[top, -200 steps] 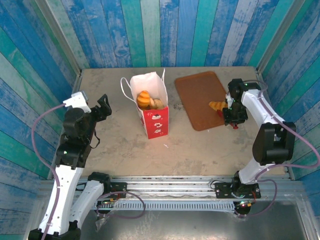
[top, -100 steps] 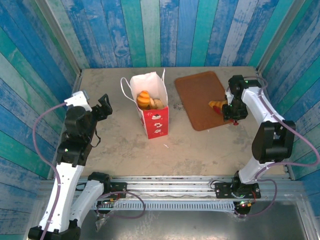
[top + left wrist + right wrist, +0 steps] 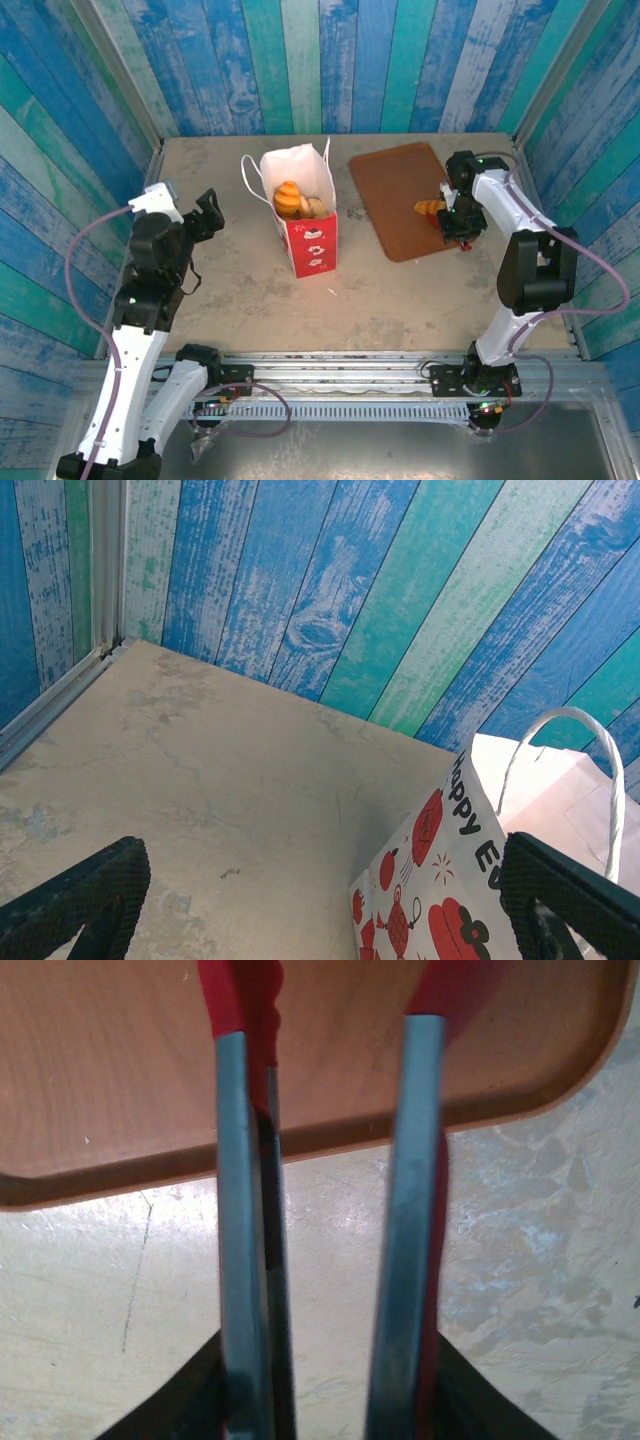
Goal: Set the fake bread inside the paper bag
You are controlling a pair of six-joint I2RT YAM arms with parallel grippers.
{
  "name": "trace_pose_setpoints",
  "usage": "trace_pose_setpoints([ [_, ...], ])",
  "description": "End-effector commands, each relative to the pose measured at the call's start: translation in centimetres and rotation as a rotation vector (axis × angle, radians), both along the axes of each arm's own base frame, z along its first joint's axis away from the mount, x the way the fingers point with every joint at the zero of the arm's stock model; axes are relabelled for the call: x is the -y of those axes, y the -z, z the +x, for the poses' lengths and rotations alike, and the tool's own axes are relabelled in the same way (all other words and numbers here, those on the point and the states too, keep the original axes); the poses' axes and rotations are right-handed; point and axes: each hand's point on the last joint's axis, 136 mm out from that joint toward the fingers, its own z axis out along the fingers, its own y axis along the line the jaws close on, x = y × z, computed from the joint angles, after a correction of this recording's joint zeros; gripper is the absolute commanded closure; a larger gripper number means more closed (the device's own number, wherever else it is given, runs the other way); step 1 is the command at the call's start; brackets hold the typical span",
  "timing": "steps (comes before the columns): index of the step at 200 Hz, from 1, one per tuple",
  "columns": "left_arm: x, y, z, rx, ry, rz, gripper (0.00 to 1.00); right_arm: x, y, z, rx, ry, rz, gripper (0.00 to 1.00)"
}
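R gripper (image 3: pixel 455 228) shifted left w/ tongs (image 3: pixel 405 1210), croissant (image 3: pixel 429 208) prob. pinched, on tray (image 3: pixel 395 185)

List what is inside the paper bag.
Inside the paper bag: a ridged orange-brown pastry and a paler bun beside it. Anything beneath is hidden by them and the bag's walls.

tongs (image 3: pixel 405 1210) tips cut off above, paper bag (image 3: pixel 430 880) lettering cropped
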Motion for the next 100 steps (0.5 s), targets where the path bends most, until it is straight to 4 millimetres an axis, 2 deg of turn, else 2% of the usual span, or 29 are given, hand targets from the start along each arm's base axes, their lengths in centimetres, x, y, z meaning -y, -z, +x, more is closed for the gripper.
trace_pose_setpoints([
  [1,-0.4,-1.0,-0.4,0.024,-0.017,-0.003,0.06,0.1,-0.7,-0.2,-0.001,-0.009,-0.014,0.71],
  [20,-0.3,-1.0,-0.4,0.023,-0.015,-0.005,0.06,-0.1,-1.3,-0.4,0.020,-0.009,0.006,0.78],
  [38,-0.3,-0.9,-0.4,0.022,-0.015,-0.008,0.06,-0.4,-2.0,-0.5,0.046,-0.005,0.024,0.81],
  [81,-0.2,-1.0,-0.4,0.026,-0.007,-0.013,0.06,-0.8,-3.9,-0.8,0.117,0.012,0.048,0.82],
  [100,-0.1,-1.1,-0.4,0.028,-0.002,-0.018,0.06,-1.1,-5.4,-1.0,0.168,0.019,0.068,0.81],
])
